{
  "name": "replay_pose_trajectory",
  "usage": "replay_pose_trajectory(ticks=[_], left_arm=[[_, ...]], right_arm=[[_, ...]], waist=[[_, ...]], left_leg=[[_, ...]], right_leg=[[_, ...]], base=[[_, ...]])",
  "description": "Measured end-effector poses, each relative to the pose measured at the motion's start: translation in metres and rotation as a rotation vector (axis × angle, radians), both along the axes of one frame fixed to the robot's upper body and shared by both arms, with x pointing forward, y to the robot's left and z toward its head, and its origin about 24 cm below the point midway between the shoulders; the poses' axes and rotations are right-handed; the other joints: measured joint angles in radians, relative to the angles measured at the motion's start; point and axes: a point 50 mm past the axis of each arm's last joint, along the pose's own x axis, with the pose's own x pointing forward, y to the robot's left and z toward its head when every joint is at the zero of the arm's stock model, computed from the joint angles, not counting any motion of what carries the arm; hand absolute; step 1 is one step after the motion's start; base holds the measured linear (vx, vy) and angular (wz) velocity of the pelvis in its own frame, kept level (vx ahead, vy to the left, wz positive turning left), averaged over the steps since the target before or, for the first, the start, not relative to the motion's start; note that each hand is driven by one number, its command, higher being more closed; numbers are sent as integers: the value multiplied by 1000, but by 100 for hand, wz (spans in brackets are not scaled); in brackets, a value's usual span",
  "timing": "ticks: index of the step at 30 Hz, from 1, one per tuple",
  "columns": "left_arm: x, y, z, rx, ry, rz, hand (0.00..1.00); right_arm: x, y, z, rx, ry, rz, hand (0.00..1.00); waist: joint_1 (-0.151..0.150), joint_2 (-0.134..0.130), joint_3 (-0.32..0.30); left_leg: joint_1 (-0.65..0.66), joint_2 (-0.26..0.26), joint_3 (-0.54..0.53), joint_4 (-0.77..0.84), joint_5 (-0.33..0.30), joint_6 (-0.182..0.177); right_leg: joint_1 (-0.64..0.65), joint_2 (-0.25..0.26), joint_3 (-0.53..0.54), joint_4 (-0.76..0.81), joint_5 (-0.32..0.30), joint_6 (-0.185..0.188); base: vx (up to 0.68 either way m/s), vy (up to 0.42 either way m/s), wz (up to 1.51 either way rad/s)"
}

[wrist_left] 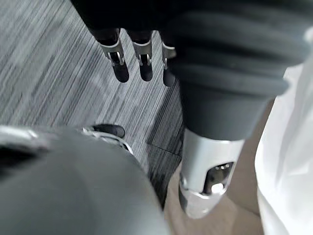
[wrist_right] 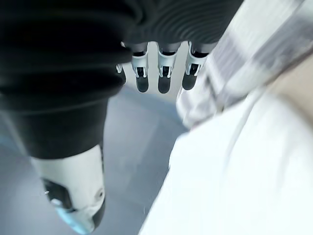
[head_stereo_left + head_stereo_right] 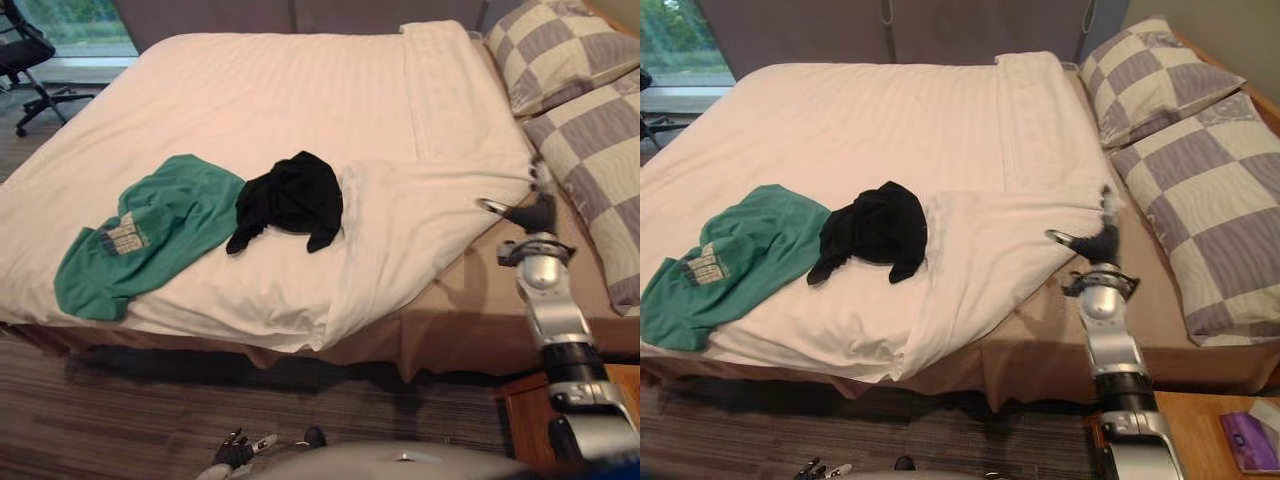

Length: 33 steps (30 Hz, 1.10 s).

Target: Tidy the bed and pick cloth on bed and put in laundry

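A green shirt (image 3: 150,235) lies spread on the white duvet (image 3: 300,90) near the bed's front left edge. A crumpled black cloth (image 3: 290,195) sits just right of it. The duvet's front right corner (image 3: 400,230) is folded back, baring the brown sheet (image 3: 470,300). My right hand (image 3: 535,212) hovers at the tip of that folded corner, beside the pillows. Its fingers (image 2: 164,73) are straight and hold nothing, so it is open. My left hand (image 3: 235,452) hangs low over the floor in front of the bed, its fingers (image 1: 142,61) straight and empty.
Two checked pillows (image 3: 560,50) (image 3: 600,170) lie along the bed's right side. A wooden nightstand (image 3: 520,420) stands at the lower right with a purple item (image 3: 1250,440) on it. A black office chair (image 3: 25,60) is at the far left.
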Motion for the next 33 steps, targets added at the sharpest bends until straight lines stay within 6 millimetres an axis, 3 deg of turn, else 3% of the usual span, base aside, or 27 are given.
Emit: replay_pose_trajectory(ticks=[4, 7, 11, 14, 17, 20, 24, 29, 33], left_arm=[[13, 4, 5, 47, -50, -28, 0], [43, 13, 12, 74, -110, -44, 0], [109, 31, 39, 128, -280, -52, 0], [145, 41, 63, 152, -410, -25, 0], [158, 49, 76, 179, -472, -31, 0], [165, 50, 81, 186, -499, -43, 0], [178, 46, 89, 188, -535, -61, 0], [201, 40, 103, 157, -596, -53, 0], [218, 33, 113, 151, -608, -101, 0]], right_arm=[[22, 23, -2, -17, 90, 42, 0], [46, 37, 17, -16, 78, 24, 0], [73, 49, 87, 17, -96, -32, 0], [80, 54, 149, 48, -235, -43, 0], [79, 47, 185, 21, -300, -62, 0], [77, 27, 193, -5, -294, -130, 0], [73, 10, 211, -18, -288, -205, 0], [72, -11, 205, -27, -214, -294, 0], [72, -15, 205, -45, -191, -300, 0]], waist=[[21, -18, 47], [59, -54, 104], [114, -104, 243], [131, -105, 312], [146, -96, 349], [165, -96, 350], [165, -103, 360], [161, -107, 363], [156, -107, 363]], left_leg=[[-12, 2, -47, -5, 22, -1], [-99, 15, -86, -5, 53, 10], [-216, 45, -138, -5, 106, 21], [-313, 53, -156, -4, 138, 24], [-388, 56, -164, -2, 170, 22], [-438, 54, -174, -1, 189, 27], [-491, 53, -179, 1, 206, 27], [-510, 56, -167, 1, 214, 38], [-533, 67, -147, 1, 213, 34]], right_leg=[[-2, 3, -36, 15, 0, 0], [-73, 19, -58, 18, 19, -19], [-163, 54, -83, 12, 77, -38], [-235, 65, -87, -3, 103, -48], [-295, 69, -118, -5, 115, -53], [-329, 71, -136, -24, 130, -53], [-370, 76, -140, -43, 148, -52], [-394, 77, -133, -43, 154, -52], [-437, 80, -116, -22, 156, -55]], base=[[-106, -16, 33], [-209, -12, 33], [-239, 9, 33], [-198, 49, 39], [-115, 50, 32], [-14, 47, 16], [1, 8, 1], [19, 1, -7], [-28, -5, -20]])
